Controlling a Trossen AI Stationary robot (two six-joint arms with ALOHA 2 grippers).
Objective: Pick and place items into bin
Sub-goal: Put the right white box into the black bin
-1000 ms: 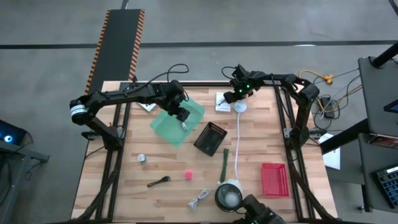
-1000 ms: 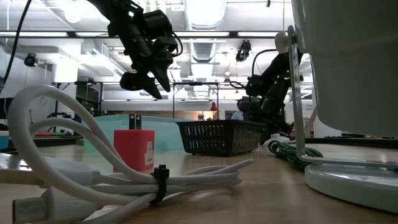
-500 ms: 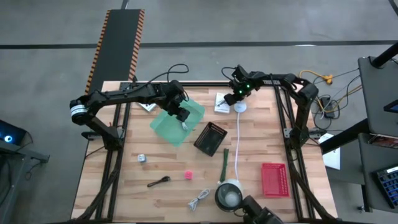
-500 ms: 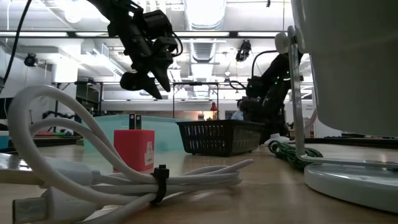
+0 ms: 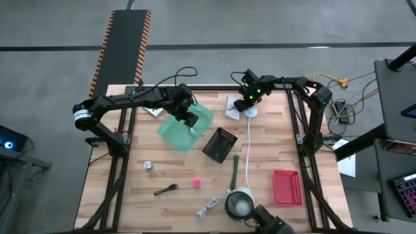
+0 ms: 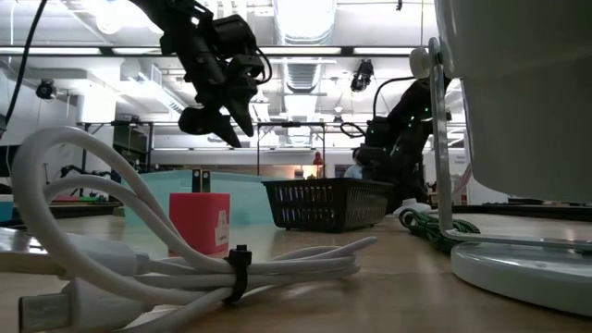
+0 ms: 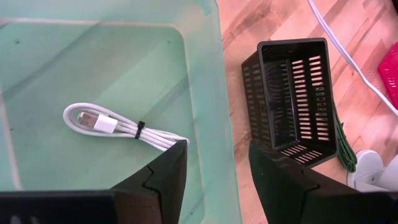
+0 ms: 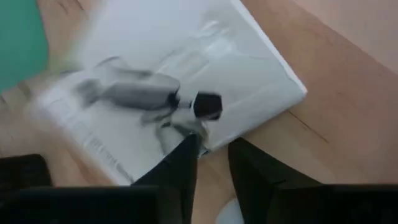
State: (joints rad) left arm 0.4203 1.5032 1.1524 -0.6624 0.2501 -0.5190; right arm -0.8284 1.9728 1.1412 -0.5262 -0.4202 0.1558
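Right tool point(image 8: 211, 163): fingers only a narrow gap apart, nothing pinched; it hovers low, tips at the near edge of a white printed card point(image 8: 186, 93).
Left tool point(image 7: 214, 168): fingers spread and empty, held above the green bin point(image 5: 185, 128); a coiled cable point(image 7: 118, 126) lies inside just below it, a black basket point(image 7: 292, 93) beside.
Step in hand: likely the right tool closing in on the card.
Next move: it probably must catch the flat card's edge, then carry it across to the bin.
Still on the worktop point(image 5: 182, 172): pink plug point(image 5: 196, 183), brown utensil point(image 5: 166, 190), green stick point(image 5: 233, 171), well away.
Views: the left wrist view best shows the bin's contents; the high view places both arms.
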